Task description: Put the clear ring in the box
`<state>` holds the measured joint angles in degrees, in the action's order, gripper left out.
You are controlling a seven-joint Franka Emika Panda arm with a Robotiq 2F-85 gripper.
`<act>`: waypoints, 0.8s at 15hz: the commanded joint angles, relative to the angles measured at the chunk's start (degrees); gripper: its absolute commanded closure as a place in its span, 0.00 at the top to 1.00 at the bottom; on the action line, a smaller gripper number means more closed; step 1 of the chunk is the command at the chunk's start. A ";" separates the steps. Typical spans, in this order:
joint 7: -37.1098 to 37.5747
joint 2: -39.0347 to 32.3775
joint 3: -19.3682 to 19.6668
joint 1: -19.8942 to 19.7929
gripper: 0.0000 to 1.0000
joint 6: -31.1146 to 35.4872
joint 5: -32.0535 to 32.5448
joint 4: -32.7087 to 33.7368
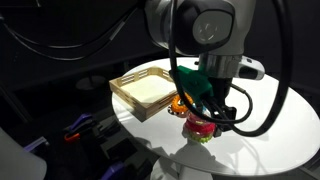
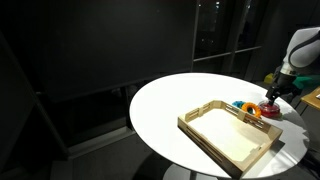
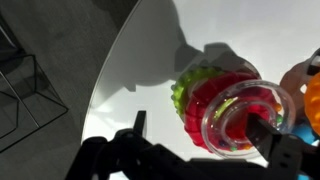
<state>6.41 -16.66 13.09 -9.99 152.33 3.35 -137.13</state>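
The clear ring (image 3: 248, 118) lies on top of a stack of a red ring (image 3: 205, 100) and a green ring (image 3: 181, 95) on the white round table. My gripper (image 3: 200, 128) is open just above the stack. One finger is left of the stack and the other is over the clear ring's hole and near rim. In both exterior views the gripper (image 1: 207, 104) (image 2: 272, 96) hangs over the stack (image 1: 198, 126) (image 2: 269, 112). The box (image 1: 146, 90) (image 2: 205, 118), a shallow light-wood tray, stands beside the stack and holds nothing.
An orange ring (image 3: 312, 98) lies next to the stack, also seen in an exterior view (image 1: 178, 103). The table edge (image 3: 105, 75) runs close to the stack, with dark floor and a wire frame (image 3: 25, 85) beyond.
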 commanded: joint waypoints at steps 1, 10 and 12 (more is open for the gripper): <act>2.45 -2.54 1.13 0.92 1.00 0.70 1.13 2.31; 4.96 -4.14 1.89 2.46 0.37 0.45 1.02 3.68; 5.58 -3.93 1.97 2.87 0.30 0.22 1.10 3.76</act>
<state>9.71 -20.17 14.10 -8.24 152.88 3.35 -134.55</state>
